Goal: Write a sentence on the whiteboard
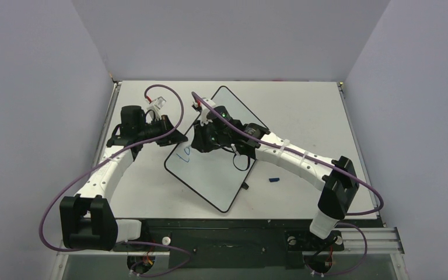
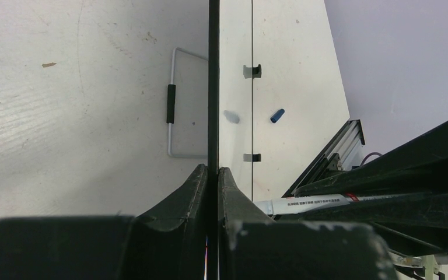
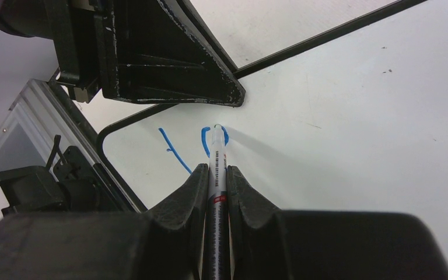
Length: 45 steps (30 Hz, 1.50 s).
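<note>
The whiteboard point(image 1: 221, 175) lies slanted in the middle of the table, with a thin black rim. My left gripper point(image 1: 177, 137) is shut on the whiteboard's left edge; in the left wrist view the rim point(image 2: 213, 87) runs straight between the closed jaws of that gripper point(image 2: 213, 170). My right gripper point(image 3: 216, 169) is shut on a white marker point(image 3: 216, 153) whose tip touches the board. Of the sentence, only two blue strokes point(image 3: 175, 150) show, roughly an "l" and an "o", near the board's left corner point(image 1: 184, 154). From above, the right gripper point(image 1: 203, 140) hides the marker tip.
A small blue marker cap point(image 1: 274, 179) lies on the table right of the board, also visible in the left wrist view as the cap point(image 2: 277, 115). Purple cables loop over both arms. An aluminium rail point(image 1: 361, 236) runs along the near edge.
</note>
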Each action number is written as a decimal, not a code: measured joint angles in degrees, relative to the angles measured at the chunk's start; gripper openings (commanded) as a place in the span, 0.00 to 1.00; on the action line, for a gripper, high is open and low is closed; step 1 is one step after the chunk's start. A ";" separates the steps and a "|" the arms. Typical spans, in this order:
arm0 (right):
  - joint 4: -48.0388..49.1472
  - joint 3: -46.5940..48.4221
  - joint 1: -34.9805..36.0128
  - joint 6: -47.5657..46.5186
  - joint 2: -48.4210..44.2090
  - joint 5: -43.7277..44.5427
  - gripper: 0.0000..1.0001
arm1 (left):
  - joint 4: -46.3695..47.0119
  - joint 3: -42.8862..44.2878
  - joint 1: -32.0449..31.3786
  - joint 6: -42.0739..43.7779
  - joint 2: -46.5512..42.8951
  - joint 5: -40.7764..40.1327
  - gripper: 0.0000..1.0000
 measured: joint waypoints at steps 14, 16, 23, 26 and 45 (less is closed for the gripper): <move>0.02 -0.02 0.22 0.02 -0.07 -0.20 0.00 | 0.02 0.00 0.00 0.00 0.00 0.07 0.00; 0.57 -0.39 0.15 0.17 -0.24 -0.81 0.00 | 0.02 0.00 0.00 -0.02 -0.04 0.09 0.00; 3.10 -3.67 -1.01 1.77 -2.14 -3.85 0.00 | 0.02 0.00 -0.13 -0.04 -0.39 0.11 0.00; 4.02 -3.91 -1.86 2.03 -2.49 -4.31 0.00 | 0.02 0.00 -0.20 -0.04 -0.59 0.11 0.00; 4.55 -5.27 -4.13 2.12 -3.61 -4.31 0.00 | 0.02 0.00 -0.24 -0.04 -0.68 0.09 0.00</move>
